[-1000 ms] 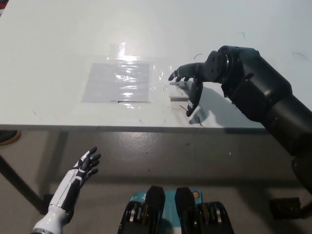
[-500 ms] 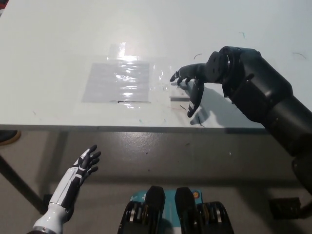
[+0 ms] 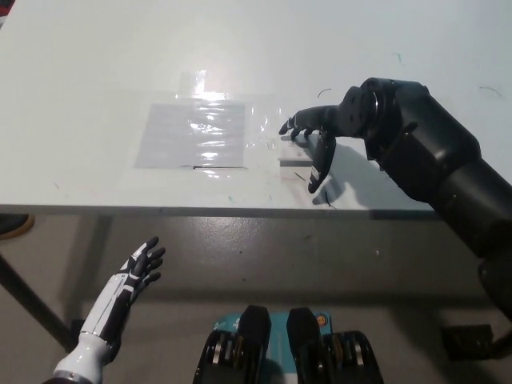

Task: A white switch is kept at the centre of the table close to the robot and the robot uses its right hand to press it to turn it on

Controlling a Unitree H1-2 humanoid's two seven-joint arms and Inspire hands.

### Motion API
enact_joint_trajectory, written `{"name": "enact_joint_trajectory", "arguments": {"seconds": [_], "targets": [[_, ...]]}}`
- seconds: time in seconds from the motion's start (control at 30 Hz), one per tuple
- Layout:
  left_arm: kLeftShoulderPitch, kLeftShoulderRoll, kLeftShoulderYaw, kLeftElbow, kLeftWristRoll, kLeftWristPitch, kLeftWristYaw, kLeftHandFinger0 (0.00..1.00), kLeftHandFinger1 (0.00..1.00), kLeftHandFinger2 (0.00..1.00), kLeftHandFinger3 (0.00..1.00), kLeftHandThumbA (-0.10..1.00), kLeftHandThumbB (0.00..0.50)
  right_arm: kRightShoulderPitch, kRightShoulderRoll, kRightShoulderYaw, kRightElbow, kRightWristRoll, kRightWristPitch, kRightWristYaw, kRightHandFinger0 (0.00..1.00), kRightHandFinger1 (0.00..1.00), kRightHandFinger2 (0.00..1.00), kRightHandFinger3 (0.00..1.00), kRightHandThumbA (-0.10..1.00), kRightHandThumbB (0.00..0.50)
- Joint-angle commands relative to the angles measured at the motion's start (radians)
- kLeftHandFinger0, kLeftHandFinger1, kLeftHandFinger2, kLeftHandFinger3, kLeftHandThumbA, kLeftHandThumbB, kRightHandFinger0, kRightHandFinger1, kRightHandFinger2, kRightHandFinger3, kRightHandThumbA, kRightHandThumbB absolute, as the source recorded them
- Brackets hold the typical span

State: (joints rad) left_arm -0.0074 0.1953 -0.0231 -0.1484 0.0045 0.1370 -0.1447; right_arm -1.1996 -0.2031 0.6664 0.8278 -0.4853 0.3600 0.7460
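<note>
The white switch (image 3: 293, 150) lies on the white table (image 3: 96, 72) near its front edge, mostly covered by my black right hand (image 3: 316, 136). That hand hovers right over the switch with its fingers spread and pointing left and down; whether a fingertip touches the switch I cannot tell. It holds nothing. My white left hand (image 3: 128, 280) hangs below the table's front edge at the lower left, fingers apart and empty.
A shiny sheet of clear plastic (image 3: 196, 132) is taped flat on the table left of the switch. A few dark marks dot the tabletop at the right. Below the table edge (image 3: 200, 210) the floor shows.
The right hand has shifted slightly to the right and lower over the switch. The left hand has barely moved.
</note>
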Motion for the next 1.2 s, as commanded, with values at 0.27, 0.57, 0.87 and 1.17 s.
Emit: {"name": "enact_joint_trajectory", "arguments": {"seconds": [0.27, 0.57, 0.87, 1.17], "targets": [[-0.023, 0.014, 0.008, -0.029, -0.003, -0.004, -0.007, 1.00, 1.00, 1.00, 1.00, 1.00, 0.099, -0.029, 0.016, -0.011, 0.015, -0.012, -0.004, 0.019, 1.00, 1.00, 1.00, 1.00, 1.00, 0.324], [-0.011, 0.013, 0.010, -0.025, -0.006, -0.010, -0.006, 1.00, 1.00, 1.00, 1.00, 1.00, 0.095, -0.021, 0.033, 0.001, 0.040, -0.015, 0.005, 0.050, 1.00, 1.00, 1.00, 1.00, 1.00, 0.328], [0.022, 0.012, 0.007, -0.020, 0.001, -0.021, -0.006, 1.00, 1.00, 1.00, 1.00, 1.00, 0.094, 0.004, 0.042, 0.001, 0.031, -0.007, 0.031, 0.069, 1.00, 1.00, 1.00, 1.00, 1.00, 0.337], [0.023, 0.011, 0.007, -0.028, -0.004, -0.009, -0.009, 1.00, 1.00, 1.00, 1.00, 1.00, 0.068, -0.042, -0.029, -0.085, -0.110, 0.012, -0.007, -0.023, 1.00, 1.00, 1.00, 1.00, 1.00, 0.336]]}}
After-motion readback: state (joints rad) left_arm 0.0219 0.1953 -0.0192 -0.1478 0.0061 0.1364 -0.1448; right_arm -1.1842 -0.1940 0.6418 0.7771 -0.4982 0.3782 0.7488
